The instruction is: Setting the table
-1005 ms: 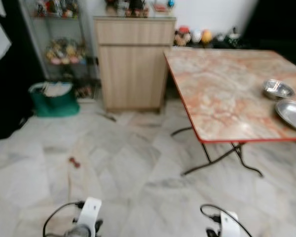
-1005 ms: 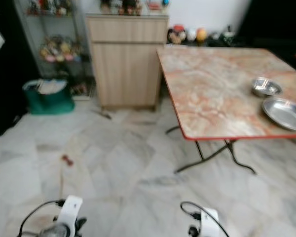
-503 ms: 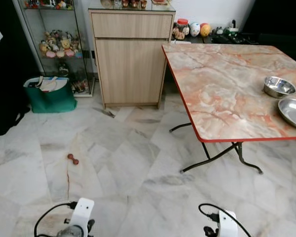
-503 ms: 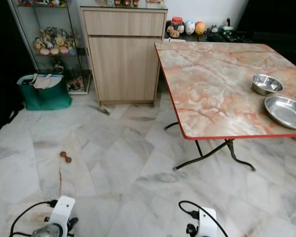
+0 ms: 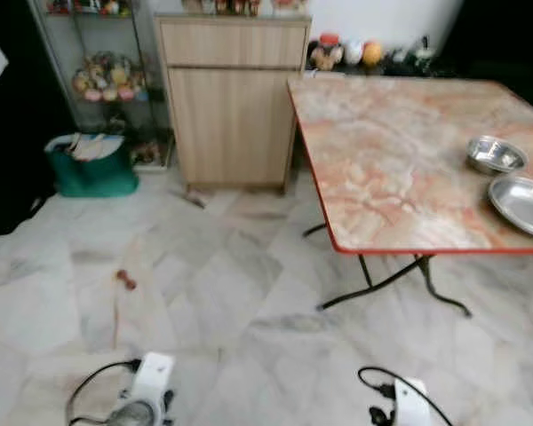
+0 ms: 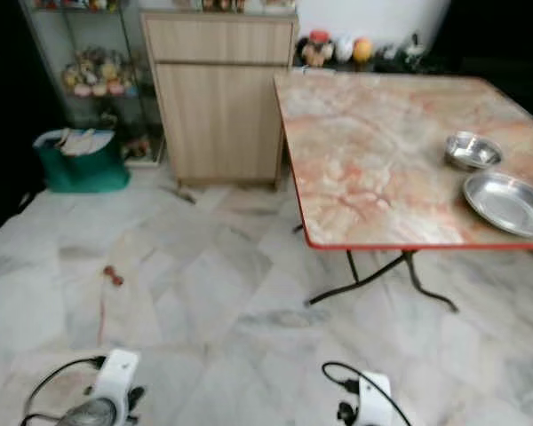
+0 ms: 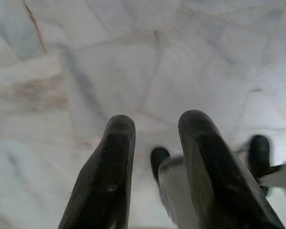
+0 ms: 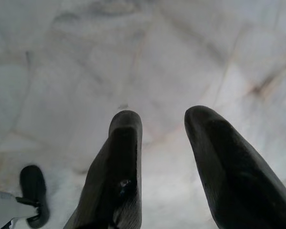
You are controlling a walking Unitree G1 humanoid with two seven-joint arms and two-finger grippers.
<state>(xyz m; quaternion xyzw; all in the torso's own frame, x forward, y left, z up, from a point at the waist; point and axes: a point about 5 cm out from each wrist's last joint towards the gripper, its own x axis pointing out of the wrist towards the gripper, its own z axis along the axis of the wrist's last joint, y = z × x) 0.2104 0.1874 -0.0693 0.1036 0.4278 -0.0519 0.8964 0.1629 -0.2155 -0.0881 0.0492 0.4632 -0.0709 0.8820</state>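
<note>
A marble-patterned folding table [image 5: 391,151] with a red edge stands ahead on my right. Near its right side sit a small steel bowl [image 5: 496,155] and, closer to me, a flat steel plate [image 5: 524,204], cut off by the frame edge. Both arms hang low at the bottom of the head views, far from the table. My left gripper [image 7: 155,126] is open over bare marble floor, nothing between its fingers. My right gripper [image 8: 163,121] is open too, pointing down at the floor.
A wooden cabinet [image 5: 233,102] stands against the back wall, left of the table. A glass shelf of figurines [image 5: 107,75] and a green bag [image 5: 93,167] are at the far left. A small red-brown object [image 5: 125,280] lies on the floor. Jars and ornaments [image 5: 351,53] sit behind the table.
The whole picture has shifted and blurred slightly, so the camera has moved. The bowl, plate and table hold their places. Both arms still hang low.
</note>
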